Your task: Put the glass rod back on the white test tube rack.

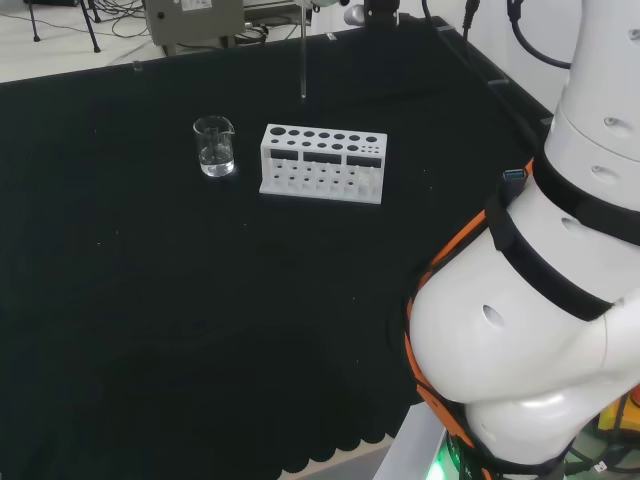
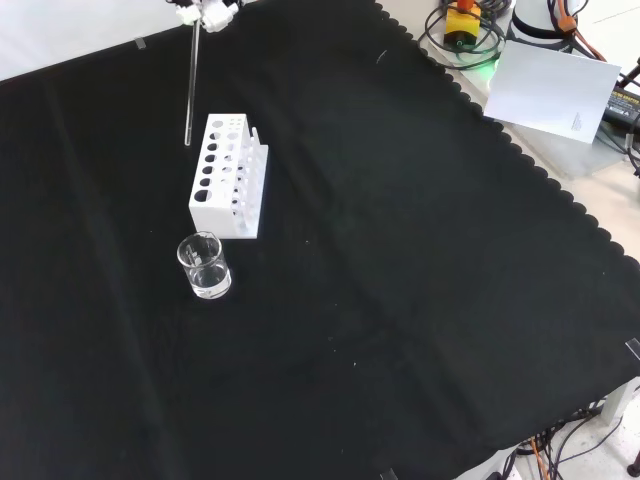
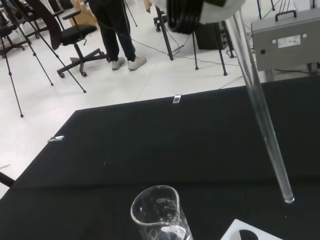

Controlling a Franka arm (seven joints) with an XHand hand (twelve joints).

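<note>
Glass rod: a thin, clear, straight glass rod (image 2: 190,85) hangs above the cloth, its long axis near upright, upper end at the hand and free lower end pointing down. In the wrist view the rod (image 3: 260,105) runs away from the hand to a rounded tip.

Rod position: in the front view the tip lies just left of the rack's far end, not in any hole; in the head view the rod (image 1: 303,55) stands beyond the rack, apart from it.

Hand: the black and white hand (image 2: 205,12) shows at the front view's top edge with its fingers closed on the rod's upper end.

Rack: a white, rectangular plastic test tube rack (image 1: 323,163) with rows of round holes stands on the cloth, holes bare.

Beaker: a small clear glass beaker (image 1: 214,146) with a little clear liquid stands near the rack's end, apart from it.

Bench: black cloth (image 2: 420,300) with a scalloped edge.
</note>
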